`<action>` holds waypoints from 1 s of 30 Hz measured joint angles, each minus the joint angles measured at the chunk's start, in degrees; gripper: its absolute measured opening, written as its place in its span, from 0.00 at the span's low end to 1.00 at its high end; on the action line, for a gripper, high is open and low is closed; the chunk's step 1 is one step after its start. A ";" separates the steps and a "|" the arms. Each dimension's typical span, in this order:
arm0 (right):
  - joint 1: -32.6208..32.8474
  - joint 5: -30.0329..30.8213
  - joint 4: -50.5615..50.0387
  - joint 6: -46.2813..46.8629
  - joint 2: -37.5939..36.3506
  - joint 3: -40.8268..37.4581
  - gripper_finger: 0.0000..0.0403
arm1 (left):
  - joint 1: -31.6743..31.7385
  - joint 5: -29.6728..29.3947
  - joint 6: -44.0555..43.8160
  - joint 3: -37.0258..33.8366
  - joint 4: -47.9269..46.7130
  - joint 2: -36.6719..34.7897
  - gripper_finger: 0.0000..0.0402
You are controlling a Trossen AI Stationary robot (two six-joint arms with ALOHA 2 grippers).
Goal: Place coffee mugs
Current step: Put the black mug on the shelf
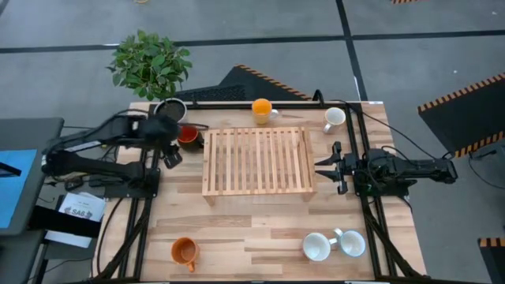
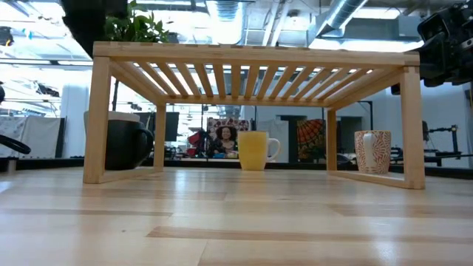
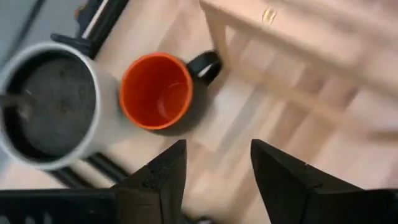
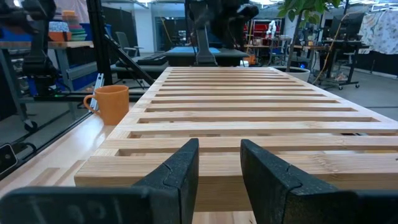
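Note:
The red mug with a black handle (image 1: pixel 188 136) (image 3: pixel 155 90) stands upright at the left end of the wooden slatted rack (image 1: pixel 256 162). My left gripper (image 1: pixel 170 155) (image 3: pixel 217 165) hovers open just above and beside it, touching nothing. A yellow-orange mug (image 1: pixel 261 110) (image 2: pixel 253 150) and a white mug (image 1: pixel 334 118) (image 2: pixel 373 151) stand beyond the rack's far edge. A darker orange mug (image 1: pixel 184 252) (image 4: pixel 112 104) and two white mugs (image 1: pixel 316 246) (image 1: pixel 351 243) stand near the table's near edge. My right gripper (image 1: pixel 327 167) (image 4: pixel 219 158) is open, level with the rack's right end.
A wider pale plant pot with a dark inside (image 1: pixel 170 109) (image 3: pixel 50 102) stands right beside the red mug, on its far-left side. This potted plant (image 1: pixel 150 61) sits beyond the far left corner. Bare table lies between the rack's near edge and the near mugs.

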 joint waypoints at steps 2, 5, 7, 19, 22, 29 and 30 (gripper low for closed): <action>0.00 0.00 0.00 0.00 0.00 0.02 0.36 | 1.07 -1.90 5.45 -1.41 0.91 1.65 0.42; 0.01 0.00 0.00 0.00 0.00 0.00 0.36 | 4.24 -1.11 10.53 -5.04 2.89 2.17 0.42; 0.00 0.00 0.00 0.00 0.02 0.02 0.36 | 6.87 2.82 13.28 -8.15 6.22 1.39 0.42; 0.00 0.02 0.00 0.00 0.00 0.00 0.36 | 15.78 6.78 33.88 -21.09 21.46 0.77 0.42; 0.02 0.00 0.00 0.00 0.00 0.00 0.36 | 16.31 6.52 35.23 -21.13 23.86 1.11 0.42; 0.00 0.00 0.00 0.00 0.00 0.00 0.36 | 18.00 6.47 45.26 -21.13 26.15 2.19 0.42; 0.02 0.02 0.00 0.00 0.00 0.00 0.36 | 18.55 7.07 45.78 -21.13 25.94 2.98 0.42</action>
